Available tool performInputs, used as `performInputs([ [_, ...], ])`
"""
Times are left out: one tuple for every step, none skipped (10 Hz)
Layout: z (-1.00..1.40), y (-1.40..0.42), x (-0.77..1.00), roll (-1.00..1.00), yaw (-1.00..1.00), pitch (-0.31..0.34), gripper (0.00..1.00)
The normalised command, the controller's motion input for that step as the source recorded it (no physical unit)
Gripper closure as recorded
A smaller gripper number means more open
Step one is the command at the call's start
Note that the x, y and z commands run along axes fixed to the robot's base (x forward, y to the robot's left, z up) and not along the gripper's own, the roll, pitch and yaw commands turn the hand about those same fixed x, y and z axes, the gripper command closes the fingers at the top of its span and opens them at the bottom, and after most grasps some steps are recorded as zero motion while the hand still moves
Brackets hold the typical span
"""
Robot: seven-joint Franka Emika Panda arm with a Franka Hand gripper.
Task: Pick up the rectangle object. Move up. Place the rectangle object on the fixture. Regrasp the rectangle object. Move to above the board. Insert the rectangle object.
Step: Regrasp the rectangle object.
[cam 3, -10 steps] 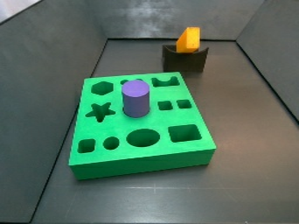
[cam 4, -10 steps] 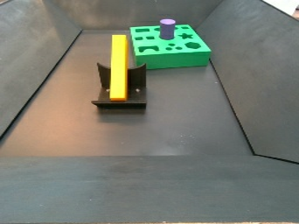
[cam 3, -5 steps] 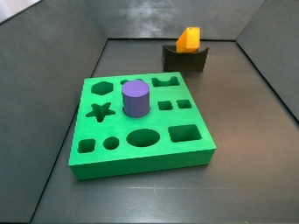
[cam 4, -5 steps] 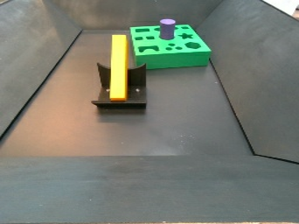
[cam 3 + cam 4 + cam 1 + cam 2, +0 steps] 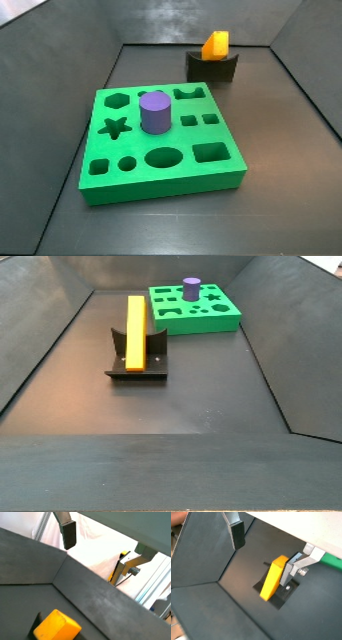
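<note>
The rectangle object (image 5: 135, 329) lies across the fixture (image 5: 138, 364), tilted, one end raised (only its orange end (image 5: 215, 44) shows in a side view). The gripper (image 5: 266, 543) hangs above it, seen only in both wrist views, jaws spread wide and empty, touching nothing; one finger (image 5: 236, 532) is well apart from the block. The board (image 5: 160, 143) sits apart, a purple cylinder (image 5: 155, 112) upright in it.

A matte dark grey floor (image 5: 174, 406) lies between 4 sloping dark grey side walls (image 5: 40, 336), unevenly lit; a pale white sheet (image 5: 97, 544) hangs beyond the rim
</note>
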Motion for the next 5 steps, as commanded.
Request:
performInputs([
  [-0.01,-0.06,0.12,0.53,0.22,0.170,0.00],
  [-0.01,-0.06,0.12,0.35,0.24,0.139,0.00],
  [0.00,-0.04,0.11,0.21,0.25,0.093,0.00],
  [-0.01,-0.04,0.09,0.17,0.25,0.051,0.00],
  [-0.01,-0.05,0.09,0.15,0.23,0.018,0.00],
])
